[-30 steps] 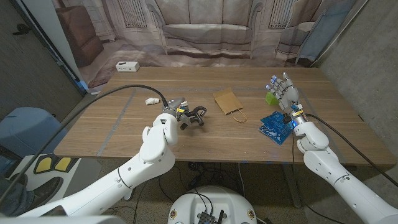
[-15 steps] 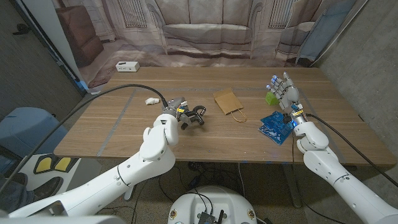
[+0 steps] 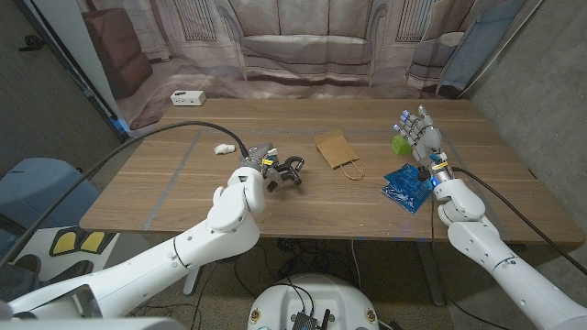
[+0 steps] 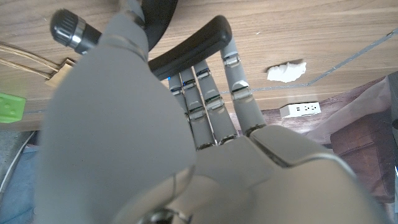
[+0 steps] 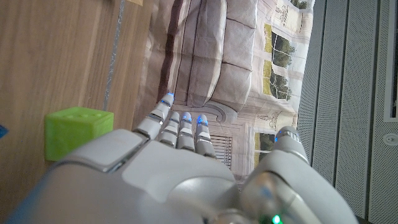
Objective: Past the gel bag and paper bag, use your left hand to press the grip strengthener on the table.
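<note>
**Two hands at the table, the left one on the grip strengthener**

Two robot arms reach over the wooden table [image 3: 183,197]. The left hand [image 3: 258,163] sits at the left-middle of the tabletop, on the grip strengthener [image 3: 289,171], a black tool with curved handles that lies just to the left of the paper bag [image 3: 336,149]. In the left wrist view the hand's [image 4: 186,124] fingers [image 4: 239,93] lie side by side, stretched along one curved black handle of the strengthener [image 4: 189,46] and touching it; a second handle end with a ribbed metal collar pokes out past the thumb side. Whether the fingers wrap the handle or only press on it I cannot tell, since the back of the hand hides the palm.

The brown paper bag lies flat near the table's middle, its cord handles pointing toward the robot. The blue gel bag [image 3: 404,185] lies further right, close to the near edge, just beside the right wrist. A small white crumpled scrap [image 3: 223,147] lies on the wood to the left of the left hand, apart from it.

The right hand [image 3: 418,135] is raised above the right part of the table, palm upright, fingers spread and pointing up, holding nothing. A green cube [image 3: 400,144] stands on the table just beside it; the right wrist view shows the same cube [image 5: 78,130] next to the hand's [image 5: 155,168] back, with lit blue fingertips [image 5: 183,118].

A white power strip [image 3: 187,98] lies on the table at the far left corner.
</note>
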